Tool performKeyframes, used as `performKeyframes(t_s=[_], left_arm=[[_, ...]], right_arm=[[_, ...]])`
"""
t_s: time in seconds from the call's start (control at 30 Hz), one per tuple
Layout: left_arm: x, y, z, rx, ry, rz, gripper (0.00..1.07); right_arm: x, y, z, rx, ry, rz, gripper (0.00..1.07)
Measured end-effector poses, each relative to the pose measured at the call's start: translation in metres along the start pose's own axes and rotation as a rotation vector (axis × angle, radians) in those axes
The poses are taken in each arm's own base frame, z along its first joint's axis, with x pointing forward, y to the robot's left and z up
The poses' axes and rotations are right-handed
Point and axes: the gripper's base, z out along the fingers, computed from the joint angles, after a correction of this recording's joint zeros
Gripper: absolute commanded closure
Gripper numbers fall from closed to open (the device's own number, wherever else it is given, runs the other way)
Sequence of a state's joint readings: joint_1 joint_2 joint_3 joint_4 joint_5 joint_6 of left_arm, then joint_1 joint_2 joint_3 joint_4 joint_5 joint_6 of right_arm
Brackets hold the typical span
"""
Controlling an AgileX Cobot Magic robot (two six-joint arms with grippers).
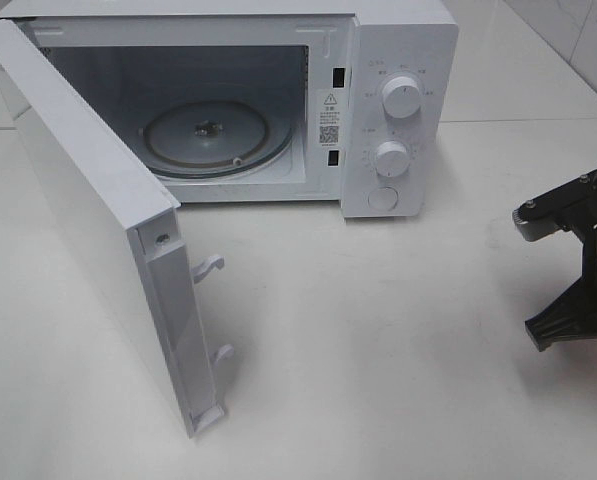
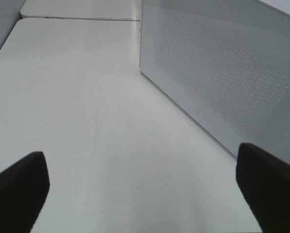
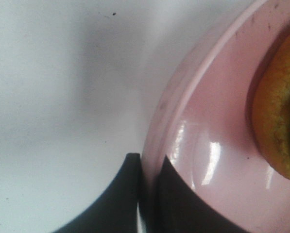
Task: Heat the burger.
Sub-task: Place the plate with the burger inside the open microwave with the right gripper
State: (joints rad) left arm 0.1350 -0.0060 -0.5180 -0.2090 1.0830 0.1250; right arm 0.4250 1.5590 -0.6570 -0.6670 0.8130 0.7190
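pinching the round pink plate (image 3: 217, 160) under the golden-brown burger (image 3: 281, 111) with the black right gripper (image 3: 148, 162); next, carry level into the open white microwave (image 1: 418, 50).

From the high camera I get bright, even overhead light; the white table (image 1: 378, 350) is nearly washed out and shadows are faint and soft. The microwave (image 1: 398, 100) cavity is dimmer, with a dull sheen on the turntable (image 1: 203, 135). My left wrist feed is sharp further out, but the dark fingers (image 2: 18, 189) of the left gripper (image 2: 140, 160) are soft. My right wrist feed is blurred: white glints on the pink plate (image 3: 222, 160), the burger (image 3: 281, 121) out of focus, a broad grey shadow beside the rim
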Motion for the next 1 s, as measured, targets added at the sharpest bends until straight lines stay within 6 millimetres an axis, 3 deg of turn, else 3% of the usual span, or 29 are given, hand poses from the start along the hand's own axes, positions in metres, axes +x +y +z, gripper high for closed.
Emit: performKeyframes(t_s=[0.13, 0.47, 1.0], left_arm=[[0.000, 0.000, 0.000, 0.000, 0.000, 0.000, 0.09], [0.000, 0.000, 0.000, 0.000, 0.000, 0.000, 0.09], [0.000, 0.000, 0.000, 0.000, 0.000, 0.000, 0.09]], right_arm=[[0.006, 0.003, -0.016, 0.012, -0.040, -0.035, 1.07], [0.033, 0.019, -0.032, 0.015, -0.099, -0.160, 1.07], [0.059, 0.038, -0.070, 0.040, -0.223, -0.372, 1.07]])
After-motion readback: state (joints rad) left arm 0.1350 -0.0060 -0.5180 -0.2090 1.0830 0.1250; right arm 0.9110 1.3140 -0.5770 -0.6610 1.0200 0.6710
